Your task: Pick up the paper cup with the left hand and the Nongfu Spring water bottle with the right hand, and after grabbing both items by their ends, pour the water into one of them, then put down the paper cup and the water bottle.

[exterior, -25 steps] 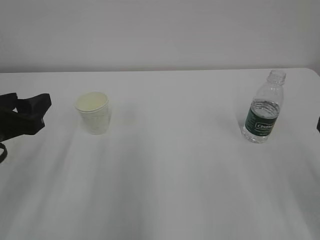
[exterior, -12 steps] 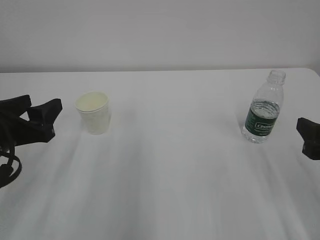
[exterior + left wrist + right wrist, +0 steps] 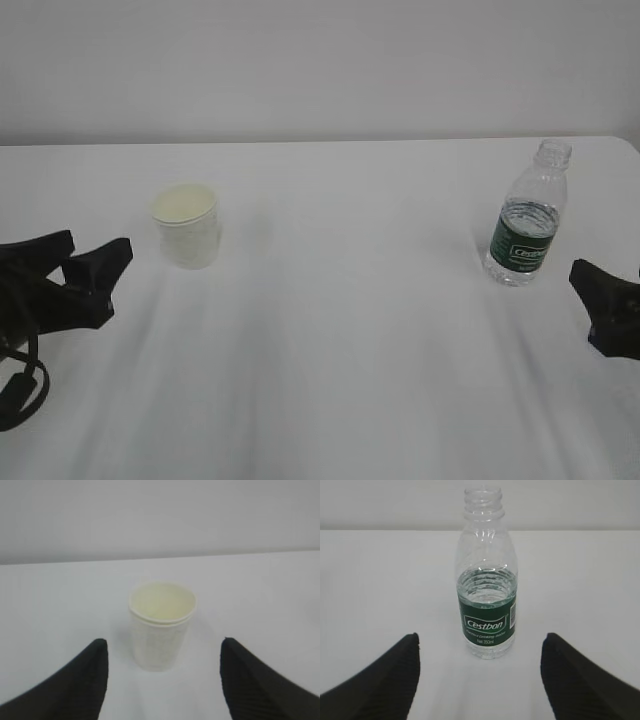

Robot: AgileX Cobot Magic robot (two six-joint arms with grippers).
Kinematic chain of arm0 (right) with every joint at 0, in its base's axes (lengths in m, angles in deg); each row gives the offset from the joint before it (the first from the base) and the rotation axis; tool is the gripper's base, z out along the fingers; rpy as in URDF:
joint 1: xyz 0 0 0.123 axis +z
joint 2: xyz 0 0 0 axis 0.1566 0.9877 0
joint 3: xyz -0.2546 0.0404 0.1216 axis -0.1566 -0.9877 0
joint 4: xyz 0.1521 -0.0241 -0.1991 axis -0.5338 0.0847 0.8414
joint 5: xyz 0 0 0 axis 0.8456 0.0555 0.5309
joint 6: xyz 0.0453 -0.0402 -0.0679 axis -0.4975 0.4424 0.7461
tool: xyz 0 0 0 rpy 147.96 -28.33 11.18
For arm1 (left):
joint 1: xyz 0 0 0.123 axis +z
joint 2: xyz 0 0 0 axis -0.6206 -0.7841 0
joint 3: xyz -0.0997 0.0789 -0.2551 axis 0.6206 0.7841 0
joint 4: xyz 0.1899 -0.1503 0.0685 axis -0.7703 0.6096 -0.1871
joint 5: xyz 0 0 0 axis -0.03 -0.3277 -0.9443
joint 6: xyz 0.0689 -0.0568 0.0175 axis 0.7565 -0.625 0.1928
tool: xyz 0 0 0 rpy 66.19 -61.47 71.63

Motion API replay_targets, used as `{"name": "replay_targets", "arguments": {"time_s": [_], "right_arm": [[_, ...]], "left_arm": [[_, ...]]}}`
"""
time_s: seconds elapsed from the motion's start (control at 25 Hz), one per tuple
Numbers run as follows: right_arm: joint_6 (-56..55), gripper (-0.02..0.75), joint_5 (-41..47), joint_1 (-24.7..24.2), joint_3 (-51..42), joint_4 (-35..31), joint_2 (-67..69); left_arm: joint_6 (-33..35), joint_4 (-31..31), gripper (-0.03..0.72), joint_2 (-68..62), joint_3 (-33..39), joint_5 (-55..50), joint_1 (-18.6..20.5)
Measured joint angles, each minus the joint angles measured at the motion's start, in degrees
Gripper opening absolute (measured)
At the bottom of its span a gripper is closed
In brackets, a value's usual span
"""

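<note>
The left hand (image 3: 162, 672) stands wide open and empty, just short of the upright ribbed-looking paper cup (image 3: 162, 624). The right hand (image 3: 480, 672), equally wide, faces the clear ridged bottle (image 3: 486, 580), far right of the cup, water (image 3: 486, 592) perhaps half up.

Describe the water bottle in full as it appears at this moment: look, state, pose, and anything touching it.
The water bottle is small, clear ribbed plastic, with an open, capless neck and a dark green label band with white lettering. Water fills it partway, to just above the label. It stands upright on the white table, on the right side. Nothing else touches it; the right gripper is open, short of it.
</note>
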Motion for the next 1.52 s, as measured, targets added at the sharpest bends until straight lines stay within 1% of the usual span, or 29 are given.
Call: {"name": "replay_targets", "arguments": {"time_s": [0.12, 0.4, 0.56, 0.8, 0.96, 1.12, 1.2, 1.52], "right_arm": [[-0.1, 0.573, -7.0, 0.0, -3.2, 0.0, 3.8], [-2.9, 0.573, -8.3, 0.0, -6.1, 0.4, 9.9], [-3.0, 0.573, -8.6, 0.0, -5.9, 0.6, 11.5], [-3.0, 0.573, -8.7, 0.0, -2.4, 0.4, 15.2], [-3.0, 0.577, -8.6, 0.0, 1.7, 0.1, 18.6], [-3.0, 0.638, -8.7, 0.0, 5.8, 0.4, 22.3], [-3.0, 0.656, -8.7, 0.0, 7.4, 0.4, 24.5], [-3.0, 0.661, -8.8, 0.0, 12.6, 0.5, 29.3]], "left_arm": [[-0.3, -1.9, 0.502, -2.4, 1.0, 0.6, 0.0], [-1.0, -7.3, 0.486, -3.7, 1.1, 0.6, 0.0], [-1.1, -7.8, 0.485, -3.7, 1.1, 0.6, 0.0], [-1.1, -7.8, 0.484, -3.7, 1.1, 0.6, 0.0], [-1.1, -7.8, 0.484, -3.7, 1.1, 0.6, 0.0], [-1.1, -7.8, 0.485, -3.7, 1.1, 0.6, 0.0], [-1.1, -7.8, 0.489, -3.7, 1.1, 0.6, 0.0], [-1.2, -7.6, 0.584, -4.3, 1.1, 0.7, 0.0]]}}
